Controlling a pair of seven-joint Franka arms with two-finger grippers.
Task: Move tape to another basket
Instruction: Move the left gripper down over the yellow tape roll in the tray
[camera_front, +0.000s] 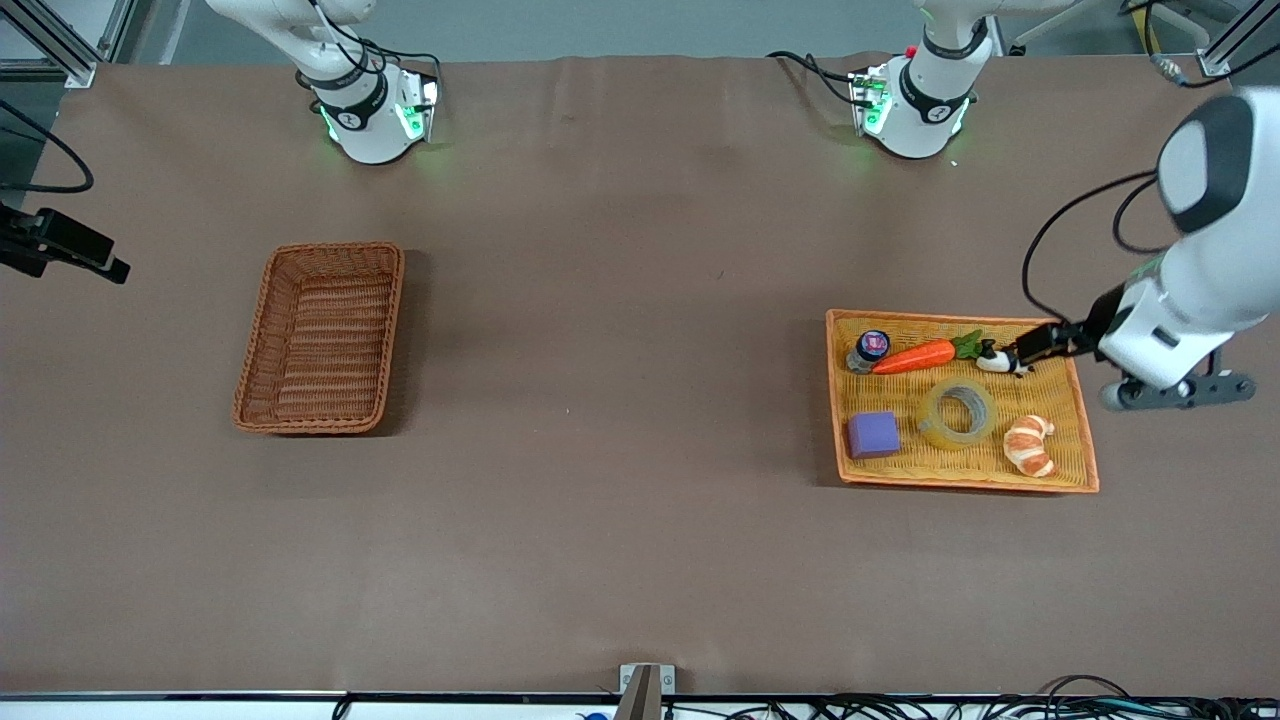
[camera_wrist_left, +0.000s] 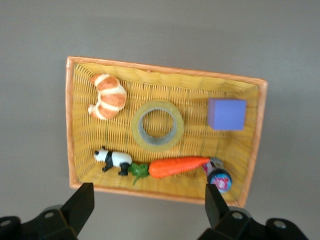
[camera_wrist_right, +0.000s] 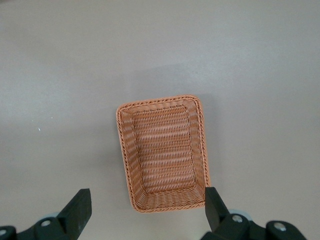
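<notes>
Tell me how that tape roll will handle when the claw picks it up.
The tape lies flat in the tray, so it probably won't roll until tilted on edge. Its ring looks rigid and likely light. The glossy film may be slippery; gripping across the wall seems safer.

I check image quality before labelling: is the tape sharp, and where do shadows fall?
Left wrist view: the tape is slightly soft, without glare. Front view: the basket casts a shadow toward the left arm's end. Right wrist view: even light, faint shadow.
</notes>
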